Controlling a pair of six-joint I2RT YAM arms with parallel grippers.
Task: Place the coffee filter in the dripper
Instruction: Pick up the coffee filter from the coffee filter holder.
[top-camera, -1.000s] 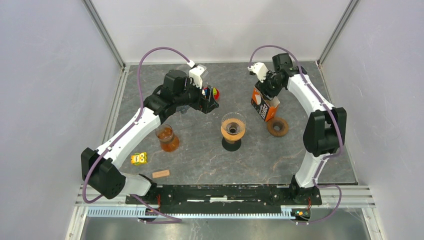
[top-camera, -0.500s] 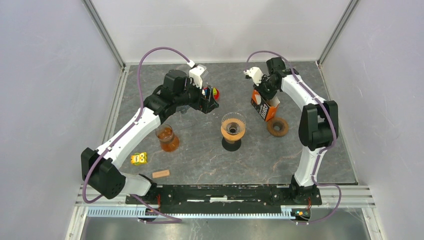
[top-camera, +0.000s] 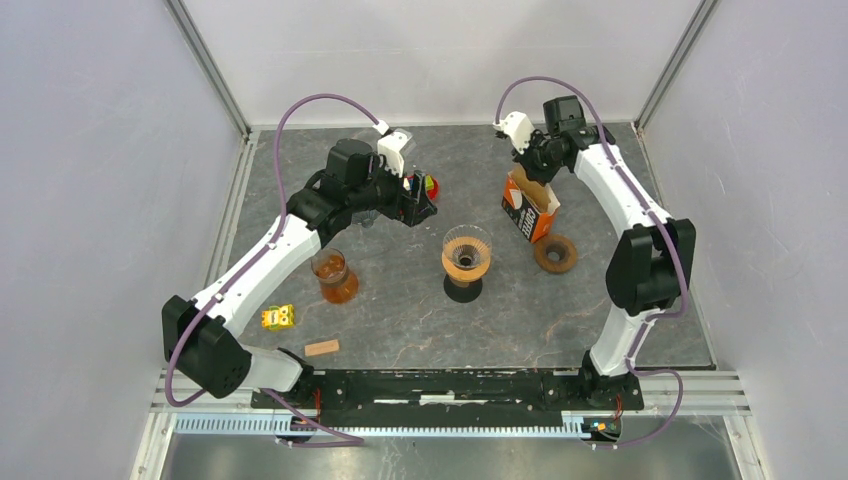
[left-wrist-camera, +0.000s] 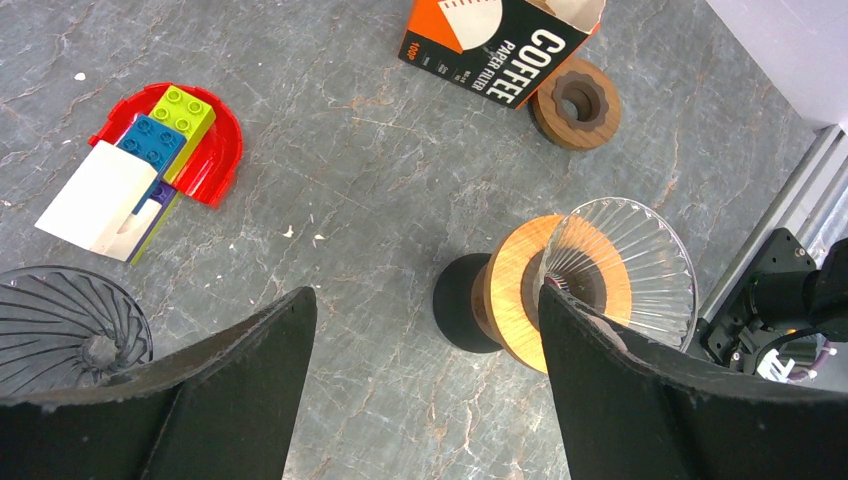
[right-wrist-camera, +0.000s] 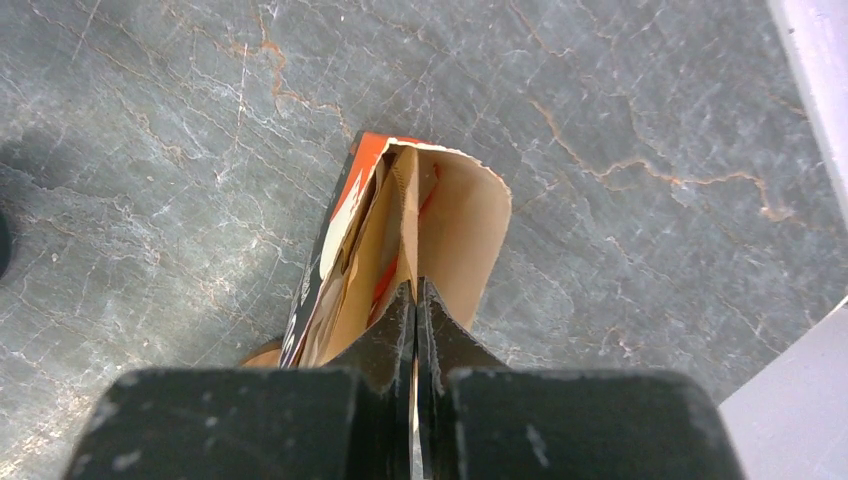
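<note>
At the far right of the table, inside the torn-open top of the orange filter box (top-camera: 528, 208), is the coffee filter (right-wrist-camera: 404, 225) I am after: a thin brown sheet standing on edge among others. I judge it very light, limp and easy to crease or tear, and likely to cling to its neighbours, so a pinch on the upper rim of one sheet is the sensible hold, with a slow lift in case two come out together. My right gripper (right-wrist-camera: 415, 292) points down at a slant into the box mouth with its jaws pressed together. In the right wrist view that sheet runs up into the fingertips, with a pale sliver between them, so I take it the claw has the filter's top edge, though I cannot tell if it has only one sheet. My right arm reaches from its near base out along the right side, then bends inward so the wrist hangs over the box. To the near left of the box the glass dripper (top-camera: 466, 251) stands upright on its wooden collar, with no filter in it. My left gripper (left-wrist-camera: 425, 300) hovers over the far middle of the table, jaws wide and holding nothing.
</note>
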